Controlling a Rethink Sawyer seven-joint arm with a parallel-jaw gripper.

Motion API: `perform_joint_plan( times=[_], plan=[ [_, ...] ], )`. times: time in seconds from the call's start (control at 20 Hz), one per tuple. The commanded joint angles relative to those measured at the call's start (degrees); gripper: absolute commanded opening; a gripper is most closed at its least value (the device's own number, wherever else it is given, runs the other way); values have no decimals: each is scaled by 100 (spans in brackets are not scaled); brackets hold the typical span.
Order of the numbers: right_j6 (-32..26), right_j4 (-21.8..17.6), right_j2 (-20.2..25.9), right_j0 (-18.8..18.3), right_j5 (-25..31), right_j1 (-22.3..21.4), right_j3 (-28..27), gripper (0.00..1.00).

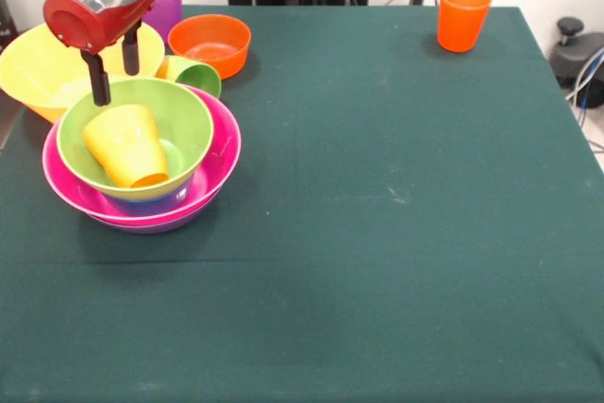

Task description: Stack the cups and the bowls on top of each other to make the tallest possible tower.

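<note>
The tower stands at the left: a light green bowl (142, 134) sits in a blue bowl (156, 201), inside a pink bowl (215, 153), on a purple bowl (160, 225). A yellow-orange cup (125, 146) lies tilted on its side inside the green bowl. My gripper (114, 85) hangs just above the green bowl's far rim, open and empty. A yellow bowl (33, 68) is behind the tower at the left edge. An orange bowl (209, 42) and a light green cup (195, 74) on its side lie beyond the tower. A purple cup (168, 2) is partly hidden behind my gripper.
An orange cup (463, 14) stands upright at the far right of the green table (377, 233). A black object with cables (578, 54) sits off the table's right edge.
</note>
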Motion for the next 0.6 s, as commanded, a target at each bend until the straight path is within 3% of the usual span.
perform_joint_plan(
  times=[0.05,0.6],
  plan=[
    [-573,-410,597,-19,-428,284,268,100],
    [-399,-405,486,105,-486,430,183,100]
  ],
)
